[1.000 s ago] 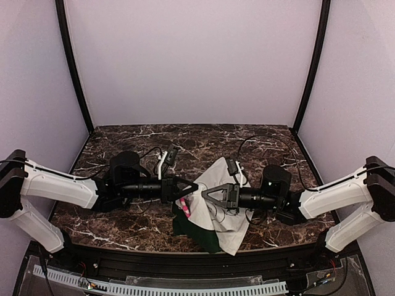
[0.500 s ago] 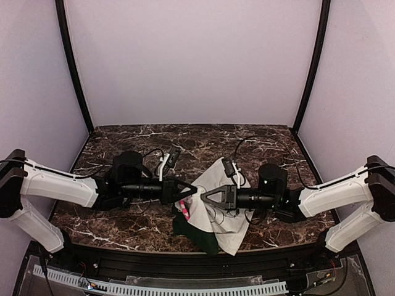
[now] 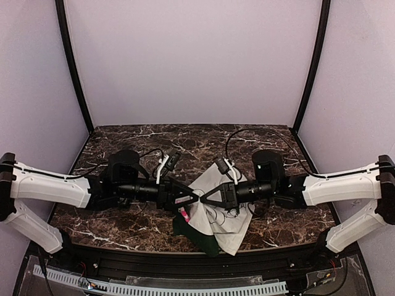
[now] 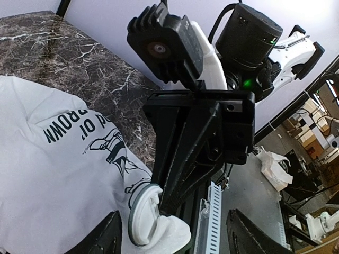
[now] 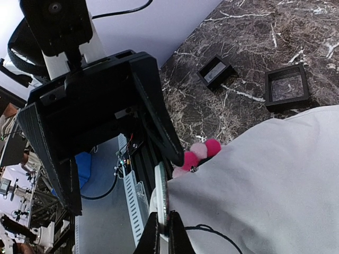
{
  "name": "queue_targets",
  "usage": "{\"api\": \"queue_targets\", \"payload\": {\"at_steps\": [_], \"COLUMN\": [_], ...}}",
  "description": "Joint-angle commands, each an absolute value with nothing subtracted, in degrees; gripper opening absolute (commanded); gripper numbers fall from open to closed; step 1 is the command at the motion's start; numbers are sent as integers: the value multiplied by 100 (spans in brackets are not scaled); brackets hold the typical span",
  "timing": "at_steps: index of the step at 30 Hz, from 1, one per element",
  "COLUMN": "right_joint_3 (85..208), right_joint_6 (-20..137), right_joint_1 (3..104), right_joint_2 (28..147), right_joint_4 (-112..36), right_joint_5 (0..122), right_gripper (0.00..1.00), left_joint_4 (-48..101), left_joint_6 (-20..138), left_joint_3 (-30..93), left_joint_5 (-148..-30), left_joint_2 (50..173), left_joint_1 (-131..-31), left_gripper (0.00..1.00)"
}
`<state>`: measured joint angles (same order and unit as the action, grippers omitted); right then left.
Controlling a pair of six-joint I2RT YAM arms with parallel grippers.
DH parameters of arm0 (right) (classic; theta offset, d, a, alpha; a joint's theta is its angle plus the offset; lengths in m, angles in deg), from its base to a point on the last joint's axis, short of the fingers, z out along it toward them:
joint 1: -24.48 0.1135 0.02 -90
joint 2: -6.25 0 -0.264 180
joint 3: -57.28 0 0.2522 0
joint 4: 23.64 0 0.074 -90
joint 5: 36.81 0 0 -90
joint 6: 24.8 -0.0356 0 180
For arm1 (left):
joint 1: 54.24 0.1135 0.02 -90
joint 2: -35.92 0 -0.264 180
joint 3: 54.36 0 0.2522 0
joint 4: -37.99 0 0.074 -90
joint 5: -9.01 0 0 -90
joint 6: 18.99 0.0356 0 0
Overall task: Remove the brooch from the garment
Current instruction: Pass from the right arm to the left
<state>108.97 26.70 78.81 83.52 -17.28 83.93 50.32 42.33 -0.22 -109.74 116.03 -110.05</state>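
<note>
The garment (image 3: 225,213), a white T-shirt with black print and dark green trim, is bunched up between the two arms at the middle of the table. The brooch (image 3: 184,213), pink and white, hangs at its left edge; in the right wrist view the brooch (image 5: 198,153) sits just beside a left finger. My right gripper (image 5: 161,219) is shut on a white disc (image 5: 162,198) at the garment's (image 5: 275,180) edge. My left gripper (image 4: 175,222) stands open, its fingers on either side of that disc (image 4: 144,214) without touching it. In the top view the two grippers (image 3: 192,198) (image 3: 202,196) meet tip to tip.
Two small black square frames (image 5: 216,71) (image 5: 287,87) lie on the dark marble table (image 3: 123,139) to the left of the garment. A slotted cable tray (image 3: 185,287) runs along the front edge. Purple walls close in the back and sides.
My left gripper has stayed open. Both arms have edged toward each other, so the fingertips now meet over the garment's left edge.
</note>
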Motion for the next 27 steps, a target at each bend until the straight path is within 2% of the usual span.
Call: {"api": "queue_targets", "payload": {"at_steps": [1, 6, 8, 11, 16, 27], "right_joint_3": [11273, 11591, 11658, 11724, 11758, 11771], "right_joint_6": [3331, 3681, 3742, 3793, 3849, 3931], "right_joint_1": [7700, 7644, 7626, 7619, 7609, 7540], "right_joint_2": [8408, 8549, 8596, 8684, 8775, 8798], "right_joint_4": [-2594, -3009, -3050, -3054, -3100, -3120], "right_joint_5": [9326, 9943, 10112, 10299, 10330, 10320], "right_gripper": [0, 0, 0, 0, 0, 0], "left_joint_4": [4650, 4153, 4074, 4240, 4395, 4493], "left_joint_6": [4406, 4590, 4629, 4541, 4423, 4329], "left_joint_3": [-7, 177, 218, 180, 192, 216], "left_joint_5": [-11069, -11287, -11309, -11386, -11480, -11770], "left_joint_2": [11376, 11462, 11514, 11547, 11619, 11875], "left_joint_1": [-10954, -10878, -10882, -10877, -10881, -10882], "left_gripper": [74, 75, 70, 54, 35, 36]}}
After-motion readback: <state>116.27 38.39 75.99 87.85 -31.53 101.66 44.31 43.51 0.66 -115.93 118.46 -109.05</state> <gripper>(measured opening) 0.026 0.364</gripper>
